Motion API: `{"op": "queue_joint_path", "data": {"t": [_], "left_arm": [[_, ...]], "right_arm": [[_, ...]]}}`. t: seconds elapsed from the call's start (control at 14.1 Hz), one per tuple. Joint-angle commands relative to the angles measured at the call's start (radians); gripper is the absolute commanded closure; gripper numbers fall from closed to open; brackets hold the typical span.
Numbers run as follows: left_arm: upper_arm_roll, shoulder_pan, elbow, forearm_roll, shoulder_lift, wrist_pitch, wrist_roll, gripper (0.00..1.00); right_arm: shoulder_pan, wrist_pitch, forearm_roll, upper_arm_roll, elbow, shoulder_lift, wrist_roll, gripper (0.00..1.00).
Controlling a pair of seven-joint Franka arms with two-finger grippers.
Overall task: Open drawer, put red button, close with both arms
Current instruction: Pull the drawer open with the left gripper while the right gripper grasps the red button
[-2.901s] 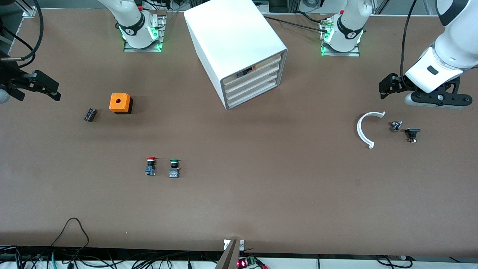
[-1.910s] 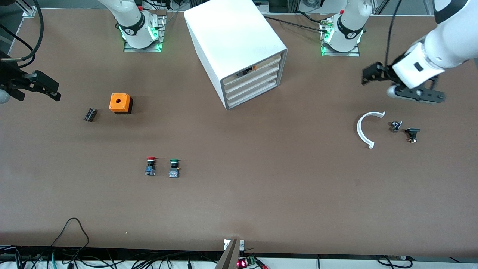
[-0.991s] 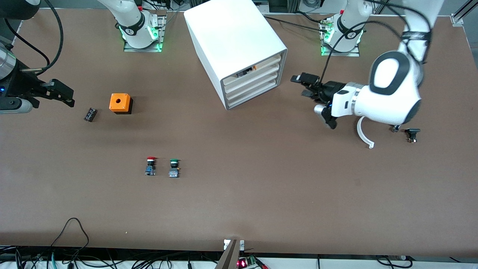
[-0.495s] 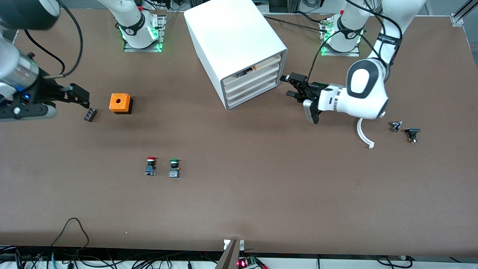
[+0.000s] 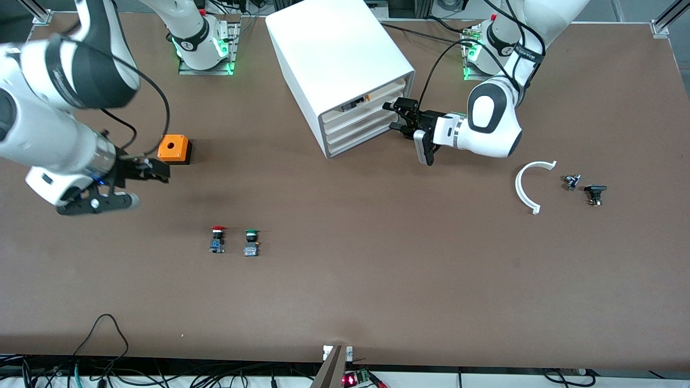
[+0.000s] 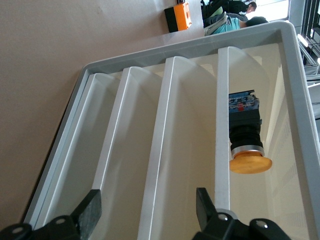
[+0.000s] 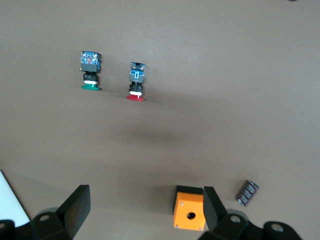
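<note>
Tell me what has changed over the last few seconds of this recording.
The left gripper swung in from the left arm's end of the table to the front of the white four-drawer cabinet, its fingers now at the drawer fronts, nothing held. The right gripper came in from the table's edge and hangs open over the table beside the orange box. The red-capped push button, green-capped button and curved white piece stayed put.

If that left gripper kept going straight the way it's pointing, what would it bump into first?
Most likely the drawers' fronts: the left gripper, fingers apart, points straight into the cabinet face. Its wrist view shows the drawer edges just ahead. Which one it meets first is hard to tell.
</note>
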Motion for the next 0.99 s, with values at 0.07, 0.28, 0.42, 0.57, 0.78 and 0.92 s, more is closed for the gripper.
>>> {"op": "queue_joint_path", "data": {"t": [0.07, 0.28, 0.42, 0.57, 0.78, 0.92], "left_arm": [[-0.011, -0.014, -0.005, -0.041, 0.060, 0.011, 0.121, 0.29], [-0.036, -0.012, -0.015, -0.105, 0.073, 0.010, 0.162, 0.42], [-0.040, -0.012, -0.022, -0.109, 0.073, 0.010, 0.162, 0.49], [-0.046, -0.014, -0.025, -0.113, 0.073, 0.010, 0.160, 0.53], [-0.054, -0.012, -0.025, -0.115, 0.069, 0.003, 0.160, 1.00], [-0.054, -0.011, -0.024, -0.115, 0.063, 0.003, 0.160, 1.00]], "right_arm": [[0.000, 0.052, 0.025, -0.002, 0.032, 0.087, 0.001, 0.00], [-0.007, 0.139, 0.026, -0.002, 0.032, 0.146, -0.007, 0.00], [-0.003, 0.202, 0.026, -0.002, 0.030, 0.191, 0.001, 0.00], [0.000, 0.257, 0.039, -0.002, 0.029, 0.234, -0.007, 0.00], [0.005, 0.349, 0.069, 0.000, 0.026, 0.297, -0.016, 0.00], [0.022, 0.398, 0.074, 0.003, 0.024, 0.335, -0.011, 0.00]]}}
